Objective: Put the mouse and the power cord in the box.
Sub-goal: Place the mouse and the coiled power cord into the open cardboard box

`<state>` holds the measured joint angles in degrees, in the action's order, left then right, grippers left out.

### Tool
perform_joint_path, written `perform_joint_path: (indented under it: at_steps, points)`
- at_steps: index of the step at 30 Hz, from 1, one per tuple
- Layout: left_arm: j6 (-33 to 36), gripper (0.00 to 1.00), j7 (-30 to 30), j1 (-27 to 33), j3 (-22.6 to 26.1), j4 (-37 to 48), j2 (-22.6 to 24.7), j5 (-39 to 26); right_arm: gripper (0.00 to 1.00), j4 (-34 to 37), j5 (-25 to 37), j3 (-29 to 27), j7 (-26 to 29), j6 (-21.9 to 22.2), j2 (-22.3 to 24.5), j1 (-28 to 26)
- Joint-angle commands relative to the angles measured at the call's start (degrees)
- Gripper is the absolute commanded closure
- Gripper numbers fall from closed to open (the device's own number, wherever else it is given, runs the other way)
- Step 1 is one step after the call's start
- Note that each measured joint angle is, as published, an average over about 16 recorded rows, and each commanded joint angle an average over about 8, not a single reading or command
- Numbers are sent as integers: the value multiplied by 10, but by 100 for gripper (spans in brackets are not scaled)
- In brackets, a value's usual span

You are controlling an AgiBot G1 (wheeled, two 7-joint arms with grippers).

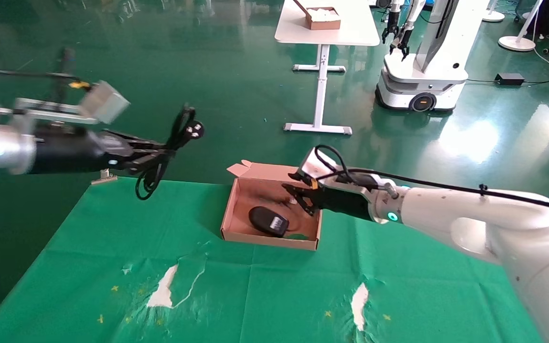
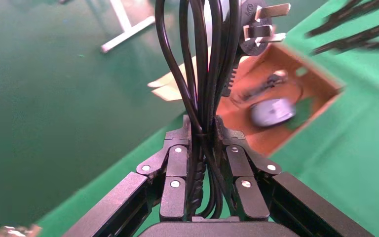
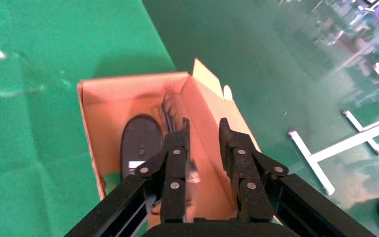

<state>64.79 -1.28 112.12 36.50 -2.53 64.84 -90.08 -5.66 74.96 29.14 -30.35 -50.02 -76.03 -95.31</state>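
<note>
The pinkish-brown cardboard box (image 1: 236, 209) lies open on the green cloth, and the black mouse (image 1: 268, 220) rests inside it with its thin cable beside it. My right gripper (image 1: 295, 194) hovers barely open over the box's far right side, with nothing between its fingers. Up at the left, above the table's far edge, my left gripper (image 1: 162, 153) is shut on the power cord (image 1: 167, 147), whose loops hang down and whose pronged plug (image 1: 194, 128) sticks up. In the left wrist view the power cord (image 2: 202, 74) runs between the fingers, with the box (image 2: 325, 86) and mouse (image 2: 271, 111) beyond.
A green cloth (image 1: 255, 295) with white torn patches covers the table. Beyond it on the floor stand a white table (image 1: 327, 28) carrying another box and a white mobile robot (image 1: 422, 71).
</note>
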Motion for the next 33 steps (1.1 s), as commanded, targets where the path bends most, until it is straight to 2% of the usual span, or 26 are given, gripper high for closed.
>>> perform_joint_path:
  at_steps: [1,4,7,11,15,16,22,24,26,33]
  points:
    - [-35,100,7,-6,6,-3,21,-10,0,1,-3,0,-7,3,2,0]
    - [-96,100,41,-30,27,-16,78,-39,0,4,-9,-4,-25,0,25,-24]
    - [-123,100,84,-58,50,-49,119,-64,0,1,-12,-8,-46,-25,59,-53]
    - [-111,100,117,-87,74,-109,136,-69,0,-6,-7,-4,-72,-91,110,-88]
    - [-104,98,108,-99,96,-159,137,-57,0,-7,-3,-1,-80,-174,157,-116]
    - [-107,92,105,-100,101,-168,137,-56,0,-7,-4,0,-80,-192,165,-121]
    - [-142,17,82,-101,128,-202,144,-53,0,-8,-8,-1,-74,-290,201,-142]
    - [-147,0,79,-102,131,-206,146,-52,0,-8,-9,-1,-74,-304,205,-145]
    - [-150,0,78,-102,133,-208,146,-52,0,-9,-9,-1,-74,-313,207,-146]
    - [-139,0,82,-103,125,-204,139,-49,0,-9,-10,-1,-74,-289,199,-140]
